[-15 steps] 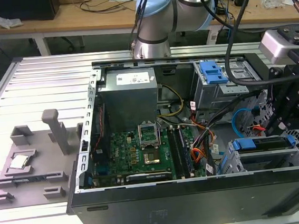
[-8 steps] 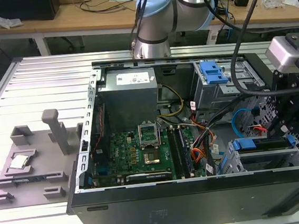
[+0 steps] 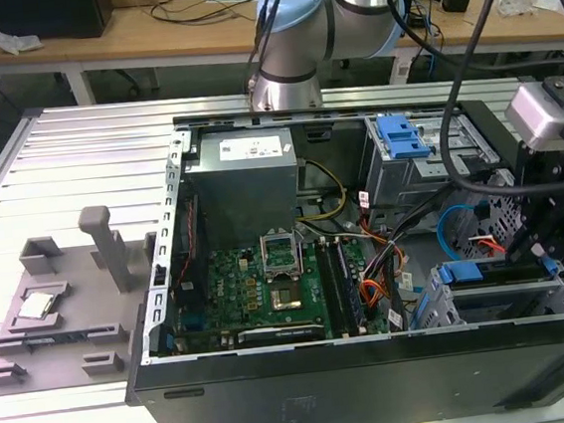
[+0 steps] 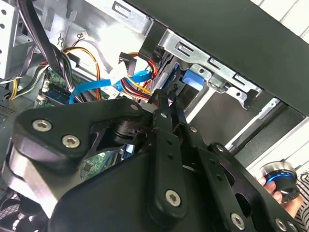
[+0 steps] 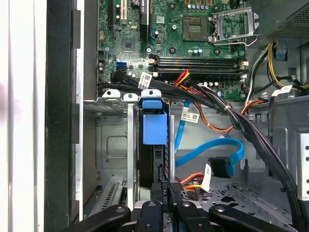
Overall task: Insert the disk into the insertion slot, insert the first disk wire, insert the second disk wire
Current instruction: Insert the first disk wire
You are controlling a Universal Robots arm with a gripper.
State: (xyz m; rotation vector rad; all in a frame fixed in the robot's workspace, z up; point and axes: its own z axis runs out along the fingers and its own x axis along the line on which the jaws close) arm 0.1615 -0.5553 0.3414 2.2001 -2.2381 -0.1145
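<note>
An open black computer case (image 3: 310,394) is seen lying on the ribbed aluminium tabletop (image 3: 77,161), with a grey moulded fixture (image 3: 62,313) beside it at the exterior view's left. Inside the case are a green motherboard (image 3: 255,289), a grey power-supply box (image 3: 245,185) and a taller metal cage with a blue latch (image 3: 400,140). A thick black cable bundle (image 5: 241,123) is draped across the bay area, just beside the drive cage.

The flat, blue-framed disk (image 5: 154,125) is seated in the silver-grey sheet-metal insertion slot (image 5: 113,145), with only its dark edge and bright blue carrier tab exposed at the mouth. The thin flat blue second disk wire (image 5: 207,151) is curled in a loose loop beside the slot, its dark plug hanging free. The black-fingered tool (image 5: 169,191) is drawn almost closed, and the small dark plug of the red, orange and black first disk wire (image 5: 189,177) appears pinched between its fingertips, close to the disk's rear edge.
</note>
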